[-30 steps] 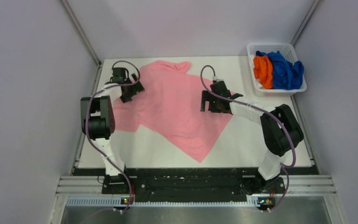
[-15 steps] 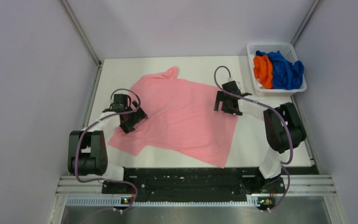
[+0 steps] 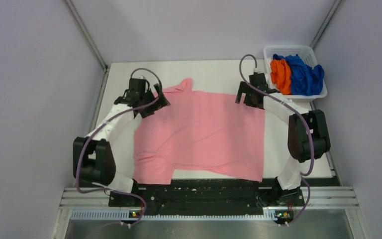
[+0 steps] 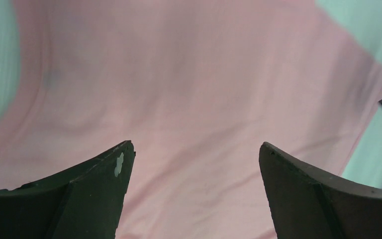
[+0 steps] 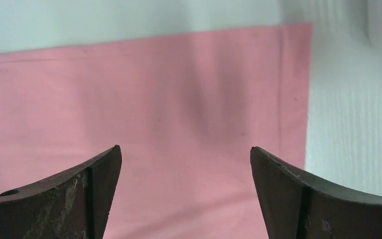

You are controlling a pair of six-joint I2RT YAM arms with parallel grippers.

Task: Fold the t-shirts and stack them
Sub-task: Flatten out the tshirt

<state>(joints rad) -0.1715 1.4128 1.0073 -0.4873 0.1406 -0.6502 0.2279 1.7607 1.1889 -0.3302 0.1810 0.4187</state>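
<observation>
The light pink t-shirt [image 3: 204, 132] lies spread flat on the white table, with a sleeve bunched at its far edge. My left gripper [image 3: 151, 102] hangs over its far left corner, open and empty, and the left wrist view shows the gripper [image 4: 194, 147] over pink cloth [image 4: 194, 84]. My right gripper [image 3: 247, 97] hangs over the far right corner, open and empty, and the right wrist view shows it [image 5: 185, 148] above the shirt's hemmed edge [image 5: 293, 89]. The orange t-shirt [image 3: 280, 74] and the blue t-shirt [image 3: 304, 74] lie crumpled in the basket.
The white plastic basket [image 3: 298, 49] stands at the table's far right corner, close to my right arm. Bare white table [image 3: 219, 72] shows beyond the shirt and along its right side. Grey walls enclose the table on three sides.
The pink shirt has turned and now lies squarer and flatter, its bottom edge near the table's front. The right gripper has moved toward the far side, the left one rightward.
</observation>
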